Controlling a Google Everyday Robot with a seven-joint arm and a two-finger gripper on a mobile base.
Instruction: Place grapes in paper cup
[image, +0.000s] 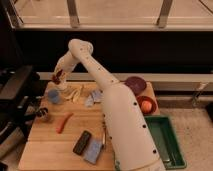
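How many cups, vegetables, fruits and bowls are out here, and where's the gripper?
Cups: 1, blue plastic cup
Vegetables: 1, orange carrot
Fruit: 2, dark red-purple grape bunch at the gripper, above the table's far left corner; orange round fruit
Bowls: 2, purple bowl, red bowl
Total: 6

The white arm is extended from the lower right, up and across the far side of the worktop, and is bent sharply at its upper joint. From there the forearm is angled down to the left. The tool (58, 78) is held low at the far left, pointed downward, and is partly open at the grapes (56, 79)
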